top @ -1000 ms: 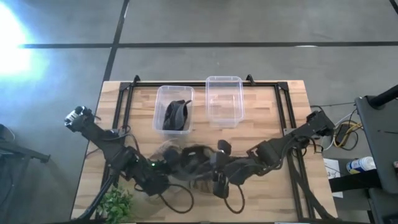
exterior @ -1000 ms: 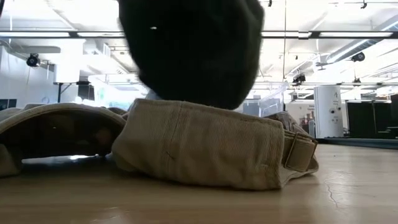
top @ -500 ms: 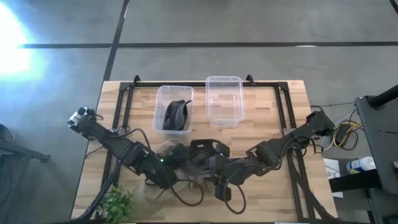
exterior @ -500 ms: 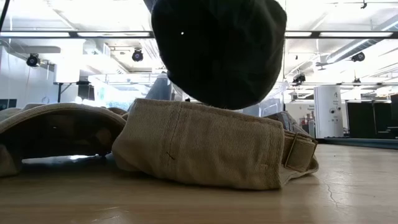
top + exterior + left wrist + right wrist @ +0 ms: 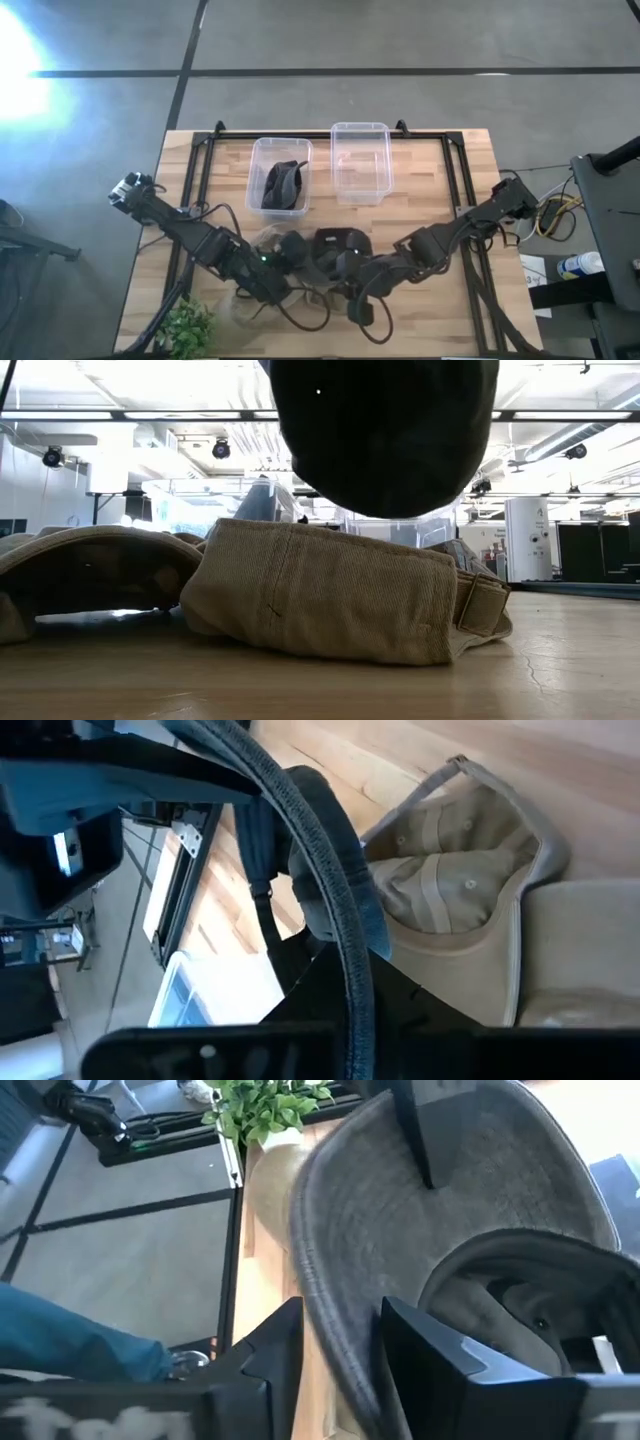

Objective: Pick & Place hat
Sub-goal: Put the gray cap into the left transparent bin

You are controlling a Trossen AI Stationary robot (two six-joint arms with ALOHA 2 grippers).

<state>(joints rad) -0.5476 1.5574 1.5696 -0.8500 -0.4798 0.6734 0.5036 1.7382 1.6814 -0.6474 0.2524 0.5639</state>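
A dark grey brimmed hat (image 5: 335, 248) hangs in the air at the table's middle; in the low view the hat (image 5: 385, 430) floats just above a tan cap (image 5: 320, 600) lying on the wood. My right gripper (image 5: 340, 1350) is closing on the dark hat (image 5: 450, 1210). My left gripper (image 5: 280, 270) sits close against the hat's left side. In the left wrist view the hat's dark brim edge (image 5: 335, 890) sweeps past the camera, with a tan cap (image 5: 470, 890) behind it. Another dark hat (image 5: 282, 183) lies in the left bin. My right gripper has the dark hat's brim at its outer edge (image 5: 325, 1305) between its two parted fingers (image 5: 440, 1355), which lie across the rim. The hat is lifted clear of the tan cap and the table, its crown hanging lowest.
Two clear bins stand at the far middle: the left bin (image 5: 254, 180) and an empty right bin (image 5: 360, 160). A small green plant (image 5: 188, 328) stands at the near left corner. Tan caps (image 5: 262, 240) lie under both grippers. A black frame (image 5: 455, 170) rims the table.
The dark hat has shifted toward the table's right, still hanging clear of the tan cap. My left gripper has moved with it, rightward and a little toward the far edge. The tan caps have stayed where they were.
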